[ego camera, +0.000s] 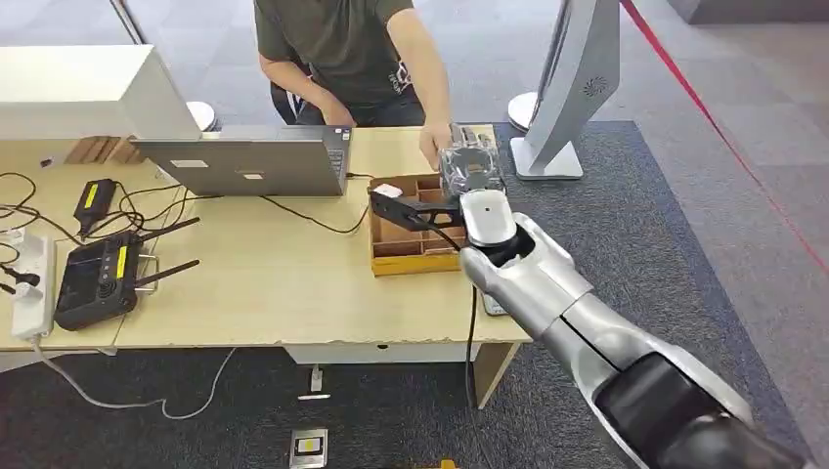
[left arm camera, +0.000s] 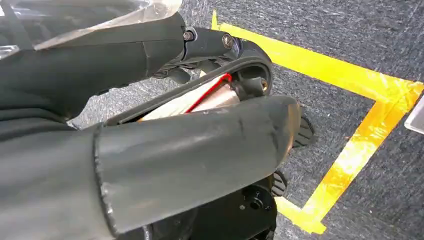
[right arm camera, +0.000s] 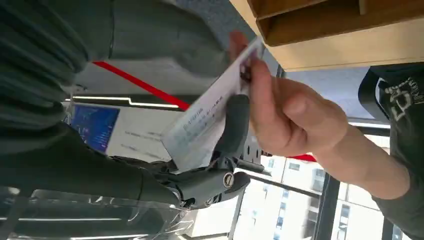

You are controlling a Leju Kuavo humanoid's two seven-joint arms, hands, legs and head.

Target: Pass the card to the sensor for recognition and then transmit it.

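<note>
White card (right arm camera: 207, 122) pinched at once by the right hand (right arm camera: 125, 125) and a person's hand (right arm camera: 295, 117).
One card, above the wooden tray (ego camera: 415, 239) on the counter (ego camera: 254, 283); its print is blurred. Left hand (left arm camera: 150, 150) fingers: cannot tell.

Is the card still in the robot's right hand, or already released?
In hand: the card sits between the right hand's fingers, while a person's hand grasps it too.

card (right arm camera: 210, 120) print blurred; person (ego camera: 342, 49) cut off at top edge
</note>
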